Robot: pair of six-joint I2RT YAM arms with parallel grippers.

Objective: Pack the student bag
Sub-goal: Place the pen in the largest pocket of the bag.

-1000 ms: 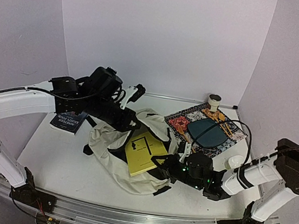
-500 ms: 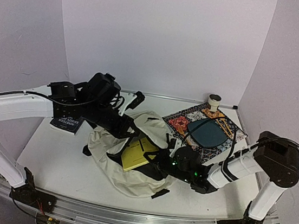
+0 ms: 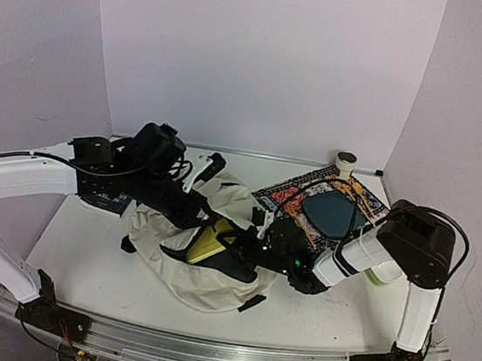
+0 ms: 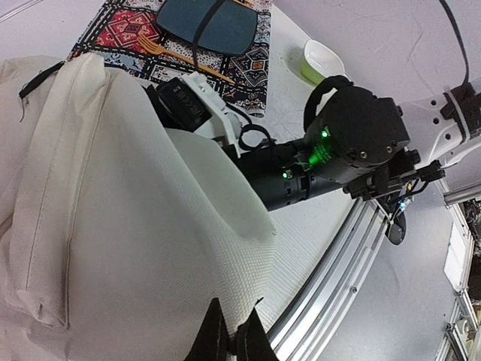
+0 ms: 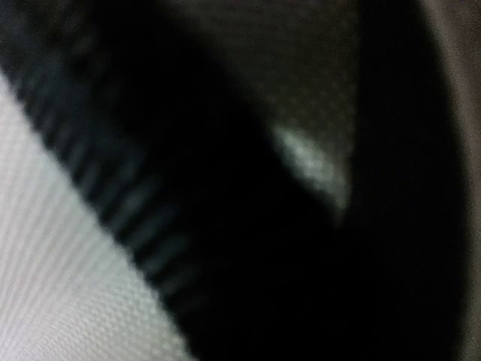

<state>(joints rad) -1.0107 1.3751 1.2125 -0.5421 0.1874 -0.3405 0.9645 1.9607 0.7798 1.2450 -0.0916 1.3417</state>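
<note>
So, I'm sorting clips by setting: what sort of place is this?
Probably a lab test booth: plain lilac walls boxing in a white table, robot arms bolted to an aluminium rail, staged props like the bag and mat.

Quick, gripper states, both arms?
Left gripper: closed on the cream fabric backpack.
Right gripper: jaws hidden against the thin yellow book; cannot tell.

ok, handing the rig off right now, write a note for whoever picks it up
Left gripper: shut on the student bag rim, holding its mouth open.
Right gripper: in the mouth, apparently clamped on the yellow book; fingertips hidden.
Done: yellow book partway in.
Left: push it fully in, release; likely the dark blue book under the left arm next.
</note>
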